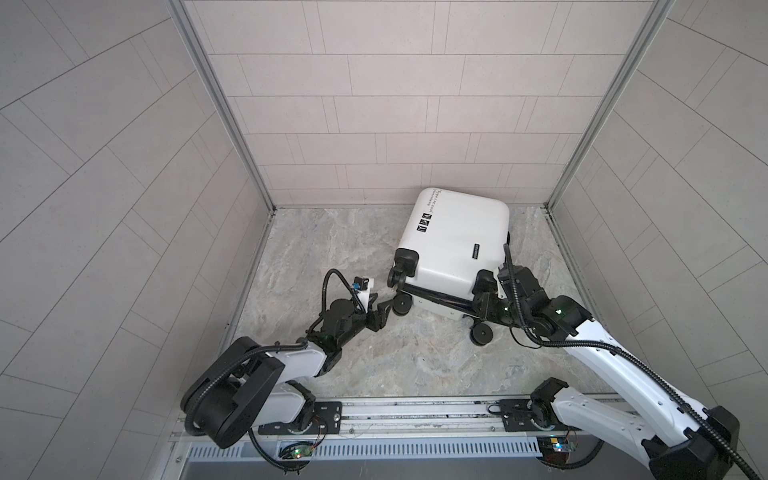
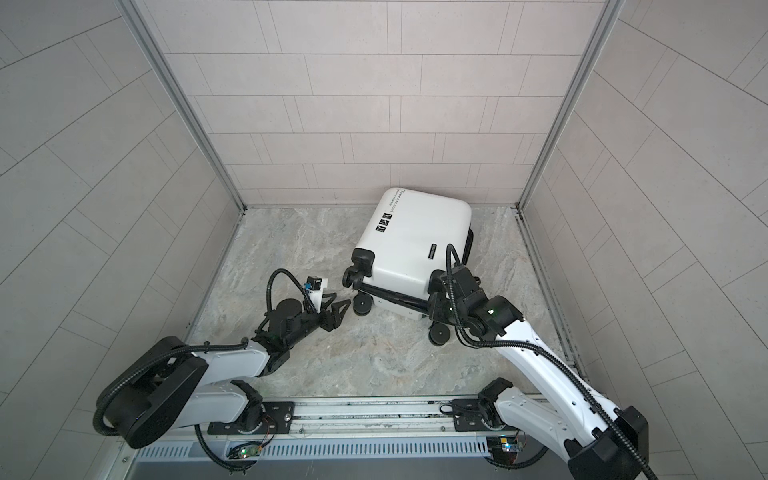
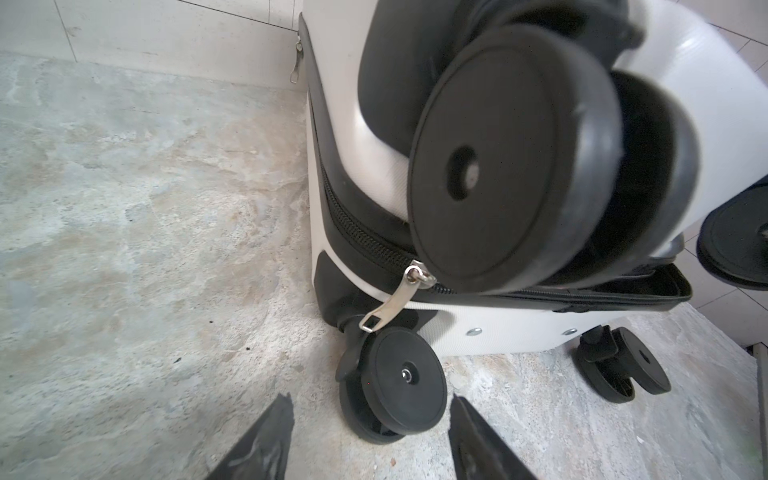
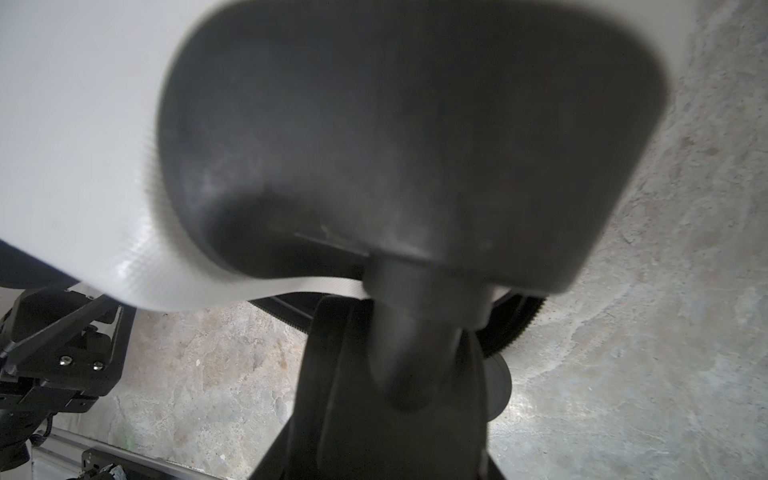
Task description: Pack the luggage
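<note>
Facing luggage [image 1: 457, 245] wheel [image 3: 401, 384], left fingers [image 3: 262, 444] apart, not touching — right fingers [image 1: 482, 305] at caster [image 4: 415, 145], state unclear.

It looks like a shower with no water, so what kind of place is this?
Probably a robot testing booth, not a real room. Tiled walls box in a stone-look floor, and a left arm and right arm are mounted on a metal rail.

Marbled grey floor [image 1: 365, 357], which you can see in both top views [image 2: 332, 361]. One thing lies directly on it: the white luggage [image 1: 455, 245], flat on one shell. Its top end is close to the back wall [image 1: 395, 124]. Its black wheels [image 3: 405, 388] are at the end away from that wall, the lower pair touching the floor.
</note>
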Robot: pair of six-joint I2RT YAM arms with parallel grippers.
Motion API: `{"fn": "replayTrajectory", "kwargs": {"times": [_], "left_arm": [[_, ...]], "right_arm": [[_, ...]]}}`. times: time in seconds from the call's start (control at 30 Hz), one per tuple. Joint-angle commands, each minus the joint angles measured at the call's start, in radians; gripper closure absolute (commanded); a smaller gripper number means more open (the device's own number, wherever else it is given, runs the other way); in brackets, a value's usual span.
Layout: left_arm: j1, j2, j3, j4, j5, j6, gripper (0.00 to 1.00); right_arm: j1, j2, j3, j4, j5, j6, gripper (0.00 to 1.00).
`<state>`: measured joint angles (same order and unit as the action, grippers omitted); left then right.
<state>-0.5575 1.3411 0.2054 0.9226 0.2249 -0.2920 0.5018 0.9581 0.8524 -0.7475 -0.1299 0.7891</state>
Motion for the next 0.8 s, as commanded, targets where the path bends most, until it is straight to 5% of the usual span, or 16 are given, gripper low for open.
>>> {"fn": "replayTrajectory", "kwargs": {"times": [0.0, 0.33, 0.77], "left_arm": [[-0.003, 0.076, 0.016, 0.190, 0.023, 0.035, 0.36], [0.006, 0.301, 0.062, 0.404, 0.015, 0.023, 0.47], [0.029, 0.368, 0.136, 0.407, 0.074, 0.015, 0.60]], "right_arm": [[0.034, 0.009, 0.058, 0.068, -0.027, -0.071, 0.84], [0.078, 0.030, 0.117, 0.037, -0.018, -0.069, 0.89], [0.104, 0.053, 0.137, 0.018, 0.003, -0.062, 0.91]]}}
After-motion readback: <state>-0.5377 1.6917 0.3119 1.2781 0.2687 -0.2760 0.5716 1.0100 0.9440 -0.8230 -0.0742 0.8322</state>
